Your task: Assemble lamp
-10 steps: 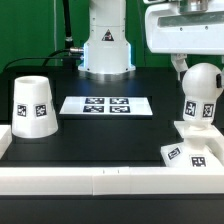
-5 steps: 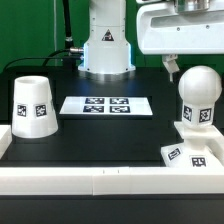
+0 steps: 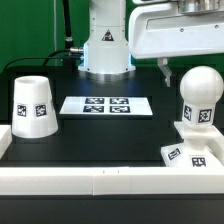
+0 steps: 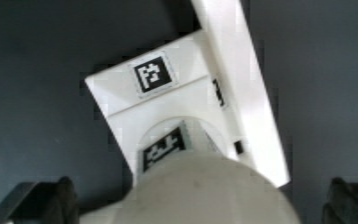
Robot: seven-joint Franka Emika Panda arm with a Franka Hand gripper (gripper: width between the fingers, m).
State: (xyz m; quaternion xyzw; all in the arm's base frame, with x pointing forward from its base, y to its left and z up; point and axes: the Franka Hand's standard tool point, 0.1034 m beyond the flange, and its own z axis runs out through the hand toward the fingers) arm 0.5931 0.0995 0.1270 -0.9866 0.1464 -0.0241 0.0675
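The gripper (image 4: 197,200) hovers over the bulb (image 3: 200,92). Its fingers (image 4: 41,200) are spread wide and hold nothing. The bulb stands upright on the base (image 3: 189,152) at the exterior view's right, well apart from the shade (image 3: 32,105).

Bulb (image 3: 199,90), apparently seated on base (image 3: 190,146), stands exterior view's right of shade (image 3: 32,105).

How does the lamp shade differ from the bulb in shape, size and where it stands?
The shade is a tapered cup, wider at the bottom; the bulb has a round ball top. The shade is broader than the bulb. The shade stands alone at the exterior view's left; the bulb sits on the base at its right. Both are white, upright and tagged.
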